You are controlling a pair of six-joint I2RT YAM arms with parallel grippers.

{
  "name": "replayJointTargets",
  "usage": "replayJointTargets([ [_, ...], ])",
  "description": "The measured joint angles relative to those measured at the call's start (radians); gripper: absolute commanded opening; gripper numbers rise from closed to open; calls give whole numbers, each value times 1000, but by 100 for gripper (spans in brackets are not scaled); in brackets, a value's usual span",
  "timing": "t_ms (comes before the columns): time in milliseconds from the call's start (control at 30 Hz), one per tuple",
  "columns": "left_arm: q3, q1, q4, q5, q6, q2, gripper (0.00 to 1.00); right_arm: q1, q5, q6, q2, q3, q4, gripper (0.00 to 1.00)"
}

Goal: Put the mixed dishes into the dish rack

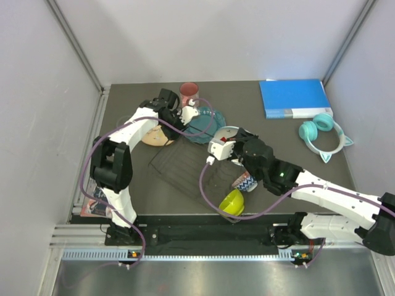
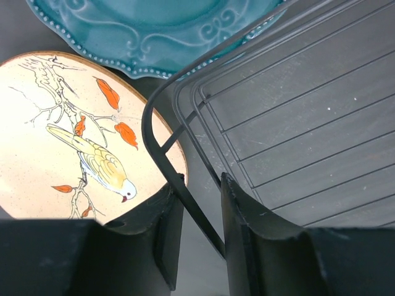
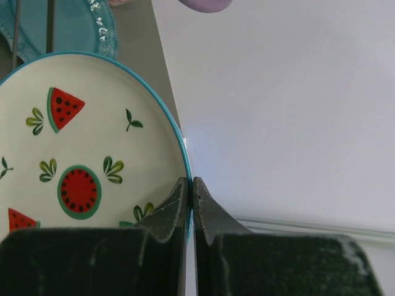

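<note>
— While the right gripper (image 3: 190, 206) is clamping shut on the white plate with red marks (image 3: 80, 154), which way is that plate facing?

— Its face is turning toward the wrist camera, with the watermelon slices showing. The teal rim is running up between the closed fingers. The plate is standing near upright, with bare wall behind it. From overhead it is showing as a tilted crescent at the far right side of the dish rack (image 1: 179, 169), just beside the teal scalloped plate (image 1: 203, 123).

— How is the rack lying?

— It is lying flat, with its long axis running diagonally from far-left to near-right.

— And the left gripper (image 2: 200, 203)?

— Its fingers are standing narrowly apart, straddling the rack's rim wire at the far corner. I cannot tell whether they are pressing on it. The cream-yellow floral plate (image 2: 62, 142) is lying flat just left of that corner, bird side up.

— What about the other dishes?

— The pink patterned bowl (image 1: 245, 182) and the lime-green bowl (image 1: 232, 202) are sitting at the rack's near right end, inside the wire. The pink-red mug (image 1: 189, 91) is standing upright beyond the teal plate.
</note>
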Motion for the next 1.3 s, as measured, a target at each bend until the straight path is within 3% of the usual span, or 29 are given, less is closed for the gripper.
replayJointTargets([
  [967,104,26,-53,38,-73,34,48,3,-39,125,69,2,6,2],
  [1300,134,35,-61,39,-102,35,48,114,-50,290,74,40,-154,1],
])
